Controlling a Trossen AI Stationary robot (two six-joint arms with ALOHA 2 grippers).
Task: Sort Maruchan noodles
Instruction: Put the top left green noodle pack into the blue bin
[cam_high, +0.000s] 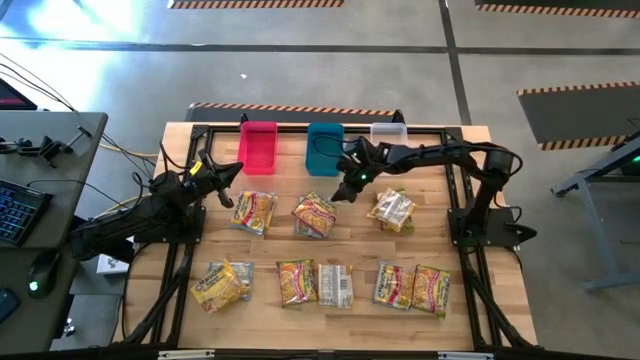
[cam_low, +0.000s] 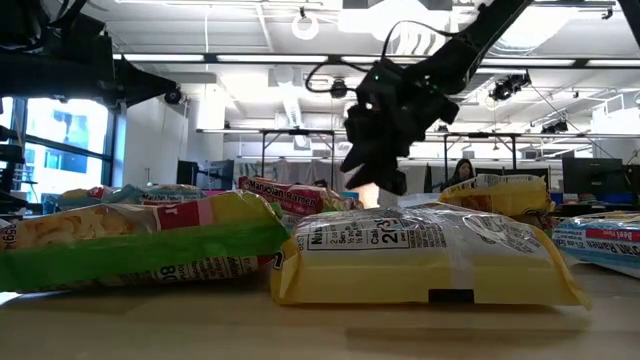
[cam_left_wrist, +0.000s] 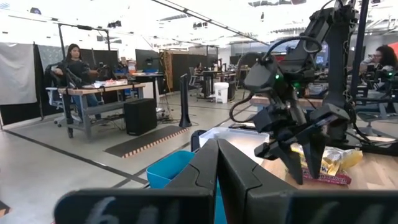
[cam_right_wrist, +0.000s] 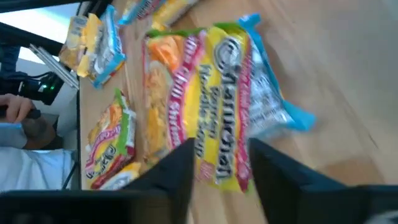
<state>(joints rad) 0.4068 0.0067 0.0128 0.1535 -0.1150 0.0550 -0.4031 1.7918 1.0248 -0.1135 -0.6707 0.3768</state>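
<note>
Several Maruchan noodle packets lie flat on the wooden table. Three piles of them form a far row: one on the left (cam_high: 253, 212), one with a yellow packet on top in the middle (cam_high: 315, 215) (cam_right_wrist: 211, 93), one on the right (cam_high: 390, 210). Several more form a near row (cam_high: 297, 282). My right gripper (cam_high: 342, 192) (cam_right_wrist: 217, 155) hangs open just above the middle packet's far right corner, fingers slanting down, with nothing between them. My left gripper (cam_high: 225, 190) (cam_left_wrist: 217, 162) is shut and waits, raised, at the table's far left.
A pink bin (cam_high: 257, 148), a blue bin (cam_high: 324, 148) and a clear bin (cam_high: 388, 132) stand in a row at the table's far edge, just behind my right gripper. Bare wood shows between the two rows of packets. People sit at desks in the room beyond.
</note>
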